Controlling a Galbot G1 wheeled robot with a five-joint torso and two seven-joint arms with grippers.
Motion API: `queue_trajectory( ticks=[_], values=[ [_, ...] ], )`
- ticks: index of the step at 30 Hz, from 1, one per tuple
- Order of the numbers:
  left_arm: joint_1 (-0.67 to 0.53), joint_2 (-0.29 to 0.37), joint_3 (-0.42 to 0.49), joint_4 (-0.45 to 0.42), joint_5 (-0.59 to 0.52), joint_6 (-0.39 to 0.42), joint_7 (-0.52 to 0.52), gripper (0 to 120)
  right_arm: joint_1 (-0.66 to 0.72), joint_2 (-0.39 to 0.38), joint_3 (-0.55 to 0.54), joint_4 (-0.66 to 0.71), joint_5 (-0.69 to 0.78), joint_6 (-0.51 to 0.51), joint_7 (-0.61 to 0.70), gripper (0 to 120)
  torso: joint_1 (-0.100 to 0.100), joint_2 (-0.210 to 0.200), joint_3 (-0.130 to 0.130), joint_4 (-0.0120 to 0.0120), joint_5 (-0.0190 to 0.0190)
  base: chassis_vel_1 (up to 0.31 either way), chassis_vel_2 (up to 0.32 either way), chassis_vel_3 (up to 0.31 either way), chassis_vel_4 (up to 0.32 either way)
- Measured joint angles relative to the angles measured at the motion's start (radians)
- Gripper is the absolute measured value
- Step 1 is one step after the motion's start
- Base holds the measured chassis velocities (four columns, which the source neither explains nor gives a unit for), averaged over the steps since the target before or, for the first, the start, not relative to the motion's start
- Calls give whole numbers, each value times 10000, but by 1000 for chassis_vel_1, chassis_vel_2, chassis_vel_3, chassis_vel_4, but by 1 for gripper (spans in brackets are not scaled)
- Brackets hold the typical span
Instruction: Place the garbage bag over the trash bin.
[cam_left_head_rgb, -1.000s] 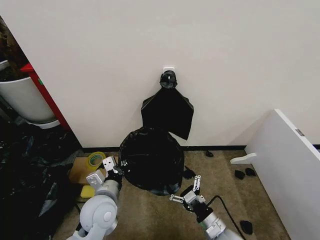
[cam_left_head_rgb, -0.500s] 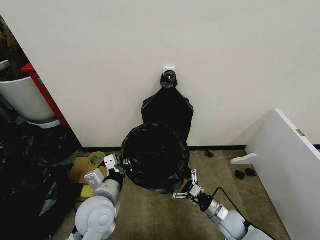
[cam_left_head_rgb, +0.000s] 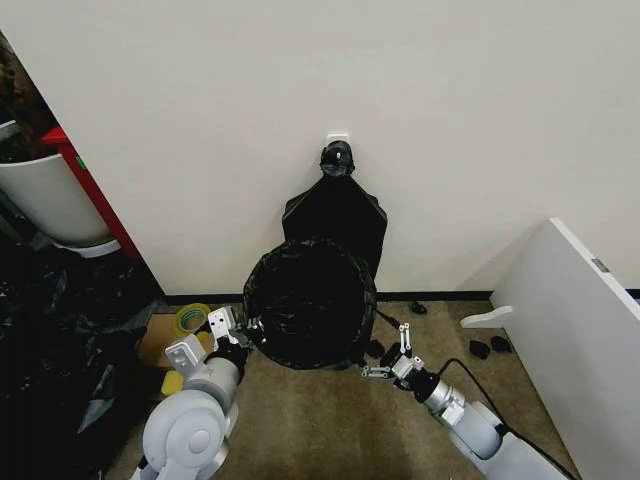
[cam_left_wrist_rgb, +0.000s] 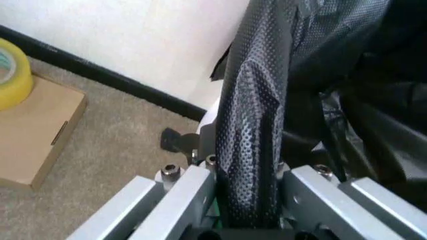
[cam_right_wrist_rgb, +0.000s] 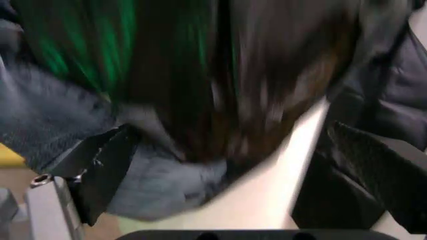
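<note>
The garbage bag (cam_left_head_rgb: 310, 300) is a glossy black sack whose mouth is stretched into a wide round opening in the middle of the head view, by the wall. It hides almost all of the trash bin; some green shows through the plastic in the right wrist view. My left gripper (cam_left_head_rgb: 243, 335) is at the bag's left edge, shut on a fold of the garbage bag (cam_left_wrist_rgb: 257, 125). My right gripper (cam_left_head_rgb: 390, 356) is low at the bag's right side, fingers spread open, with bag plastic and bin wall between them but not pinched.
A flat bundle of black bags (cam_left_head_rgb: 335, 225) hangs from a knot on the wall behind. A grey-white planter (cam_left_head_rgb: 45, 200) and black sheeting (cam_left_head_rgb: 60, 340) are at left. A yellow tape roll (cam_left_head_rgb: 192, 318) lies on a cardboard box (cam_left_head_rgb: 160, 340). A white board (cam_left_head_rgb: 575, 340) leans at right.
The bag's mouth has risen and spread into a rounder, wider opening. My right gripper has moved right and forward to the bag's right side. My left gripper has kept its hold.
</note>
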Motion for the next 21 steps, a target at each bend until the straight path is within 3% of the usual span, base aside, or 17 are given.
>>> queue_trajectory(
  ticks=[3,5,6,7,9,11,15,21],
  values=[
    [-79,-10,36,267,34,-239,83,0,-450,-257,-155,640,125,-12,5,100,0,0,-1,-1,0,0,0,0,0],
    [-186,7,25,528,122,-468,103,0,-756,-434,-74,939,923,-22,-883,100,0,0,-1,-1,1,0,0,0,0],
    [-268,28,3,751,213,-639,123,0,-911,-502,135,1028,2226,-29,-2407,100,0,0,-1,-3,-1,0,0,0,0],
    [-268,28,3,751,213,-639,123,0,-911,-502,135,1028,2226,-29,-2407,100,0,0,-1,-3,-1,0,0,0,0],
    [-385,68,-30,1065,243,-758,126,0,-998,-529,684,963,4944,-35,-5411,100,0,0,-1,1,2,0,0,0,0],
    [-469,69,-41,1230,215,-772,130,0,-1043,-543,995,830,6065,-40,-7051,100,0,0,0,0,-2,0,0,0,0],
    [-552,-8,-77,1327,150,-771,130,0,-1090,-551,1164,696,6359,-46,-7669,100,0,0,0,-1,0,0,0,0,0],
    [-568,-162,-283,1147,-150,-647,69,0,-1064,-347,850,518,6381,-53,-7554,100,0,0,-1,0,1,0,0,0,0]
  ],
)
